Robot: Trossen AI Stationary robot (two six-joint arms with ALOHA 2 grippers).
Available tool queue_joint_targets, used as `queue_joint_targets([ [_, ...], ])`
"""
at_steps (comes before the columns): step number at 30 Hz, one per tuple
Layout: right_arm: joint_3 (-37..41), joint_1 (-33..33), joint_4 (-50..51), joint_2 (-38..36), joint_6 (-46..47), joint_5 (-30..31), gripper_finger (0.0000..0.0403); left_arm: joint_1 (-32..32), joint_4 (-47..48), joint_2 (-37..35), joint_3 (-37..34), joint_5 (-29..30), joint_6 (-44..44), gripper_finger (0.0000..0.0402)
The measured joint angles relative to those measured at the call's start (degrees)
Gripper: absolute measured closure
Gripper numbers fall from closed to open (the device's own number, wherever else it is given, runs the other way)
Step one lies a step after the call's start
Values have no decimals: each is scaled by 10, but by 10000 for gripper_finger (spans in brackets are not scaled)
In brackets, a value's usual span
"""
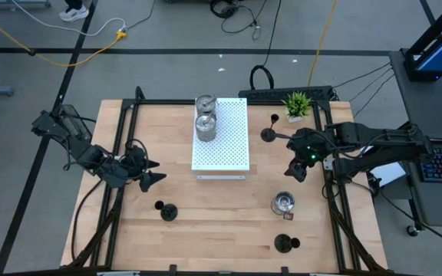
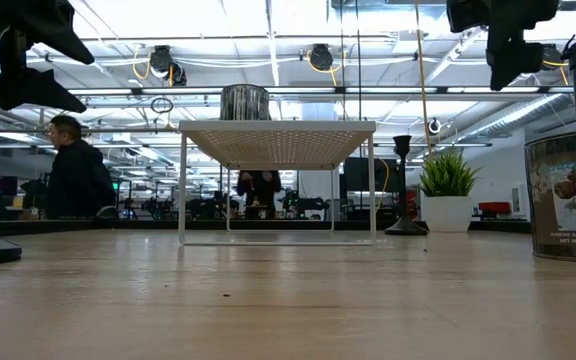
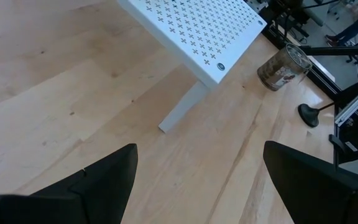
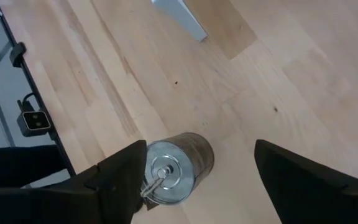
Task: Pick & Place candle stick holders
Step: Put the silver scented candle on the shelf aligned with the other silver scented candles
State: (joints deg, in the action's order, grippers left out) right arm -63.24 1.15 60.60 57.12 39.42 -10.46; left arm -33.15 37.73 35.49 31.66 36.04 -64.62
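The right hand [image 1: 301, 169] is hanging above the light wooden counter [image 1: 167, 245] on its right side, with its two dark fingers [image 4: 114, 180] spread wide apart and nothing between them. Just below it, a little nearer to me, a squat round tin can with a printed label is sitting on the wood. In the right wrist view the can [image 4: 173, 168] is lying close to one finger, not yet between the two.

I think this can is light and hard, and its smooth metal sides could be slippery. The best place to hold it looks like the round wall, one finger on each side, squeezing gently so it is not popping out.

Two shiny cups [image 1: 205, 121] are already standing one behind the other on the far end of the white board full of little holes [image 1: 229, 146].

The black holders with round bases and thin stems are waiting around: one far right by the small green plant [image 1: 298, 104], at [image 1: 270, 132]; one near right [image 1: 285, 244]; one near left [image 1: 166, 210]. Those stems look thin, so they could tip easily.

The left hand [image 1: 146, 172] is waiting at the left, fingers [image 3: 104, 180] apart and empty.
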Motion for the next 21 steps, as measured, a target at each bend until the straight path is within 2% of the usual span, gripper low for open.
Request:
queue_joint_targets([
  [13, 0, 0, -63, 0, 5, -1, 98, 0, 2, 0, 0, 0, 0, 50],
  [21, 0, 0, -63, 0, 5, -1, 31, 0, 2, 0, 0, 0, 0, 50],
])
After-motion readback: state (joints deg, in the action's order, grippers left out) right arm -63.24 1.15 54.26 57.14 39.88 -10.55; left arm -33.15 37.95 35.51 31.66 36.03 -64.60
